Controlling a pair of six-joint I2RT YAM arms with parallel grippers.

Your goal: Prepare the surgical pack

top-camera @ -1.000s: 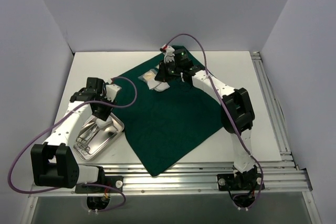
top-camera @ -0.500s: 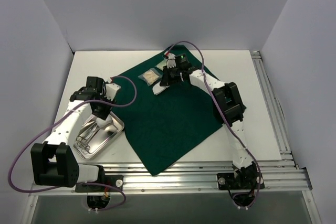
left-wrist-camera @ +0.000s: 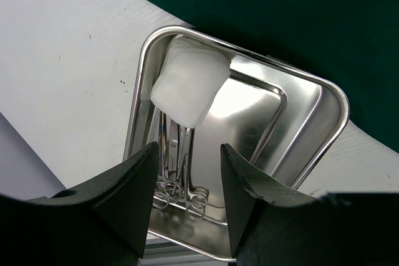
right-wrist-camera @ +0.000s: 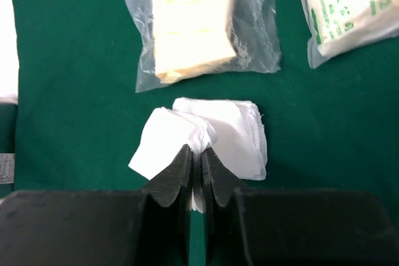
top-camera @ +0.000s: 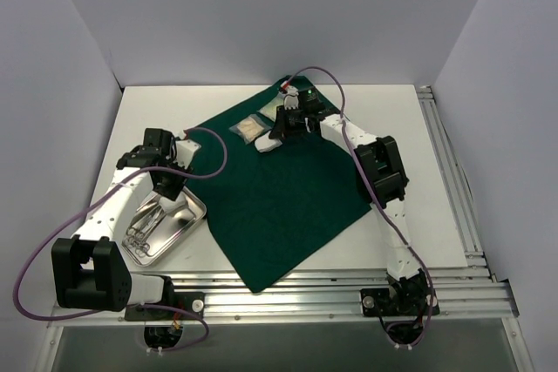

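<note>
Stretching farther over the dark green cloth drape [top-camera: 279, 206], right pincer [right-wrist-camera: 195, 152] stays clamped on white gauze pads [right-wrist-camera: 234, 135], likely releasing them next; left pincer [left-wrist-camera: 187, 151] half-open, empty.

Steel tray [left-wrist-camera: 252, 107] is being viewed from above on the white table [left-wrist-camera: 68, 60], its far edge lying by the dark green cloth [left-wrist-camera: 280, 10]. A white gauze pad [left-wrist-camera: 187, 88] is being propped in the tray's far left corner, partly over scissor-like instruments [left-wrist-camera: 177, 175]. The left gripper [left-wrist-camera: 188, 149] is being held above, fingers apart, clear of the pad.
</note>
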